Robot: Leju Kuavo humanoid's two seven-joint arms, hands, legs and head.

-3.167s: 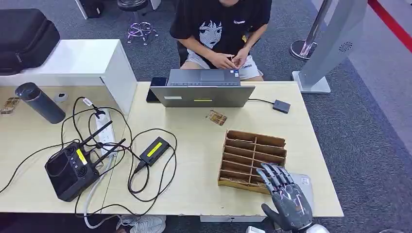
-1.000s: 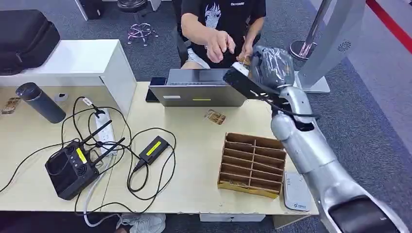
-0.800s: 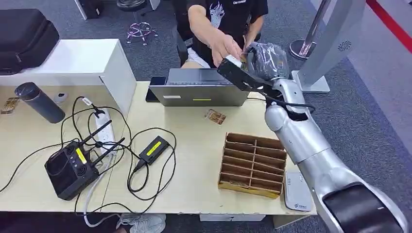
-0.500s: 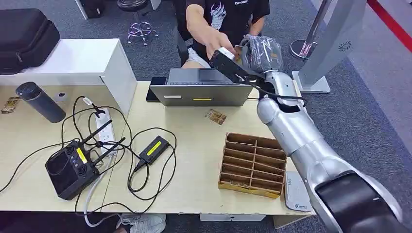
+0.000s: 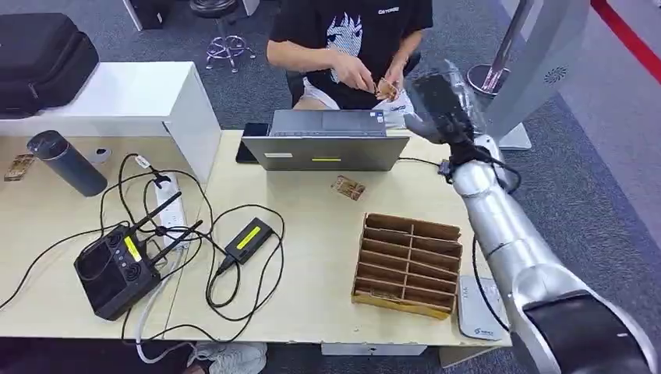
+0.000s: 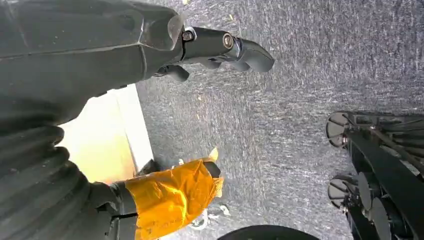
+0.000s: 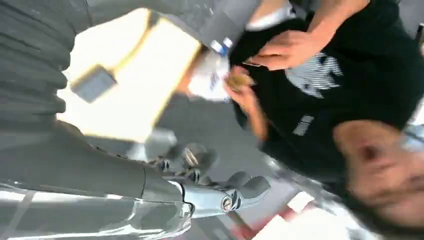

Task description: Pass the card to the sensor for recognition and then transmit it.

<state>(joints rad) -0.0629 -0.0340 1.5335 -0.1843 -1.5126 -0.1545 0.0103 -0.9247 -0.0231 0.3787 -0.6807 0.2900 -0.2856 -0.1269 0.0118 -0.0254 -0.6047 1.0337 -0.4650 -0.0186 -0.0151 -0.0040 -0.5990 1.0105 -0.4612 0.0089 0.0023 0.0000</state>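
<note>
Right hand [image 5: 438, 101] raised past the far edge of the surface [image 5: 312, 296], beside a seated person [image 5: 355, 39], fingers [image 7: 250, 186] loose and apart, grasping nothing. Card [image 5: 386, 88] pinched in one of the person's hands, just beside the right hand but apart from it; blurred in the right wrist view [image 7: 239, 80]. White lettering on the black shirt's shoulder too small to read; printed face on its chest. Left hand [image 6: 220, 47] hanging over grey carpet, fingers lightly curled on nothing. On the surface: one open laptop [image 5: 326, 144] with a yellow sticker on its lid, one second card [image 5: 348, 188] lying flat near it, one cardboard rack [image 5: 407, 263] of slots, one grey sensor pad [image 5: 475, 308] at the near right corner with small unreadable print, one small grey box [image 5: 450, 168] on a cable, one black controller [image 5: 113, 269] and one black adapter [image 5: 248, 240], each with a yellow label, one white power strip [image 5: 169, 206], one dark flask [image 5: 66, 164]
</note>
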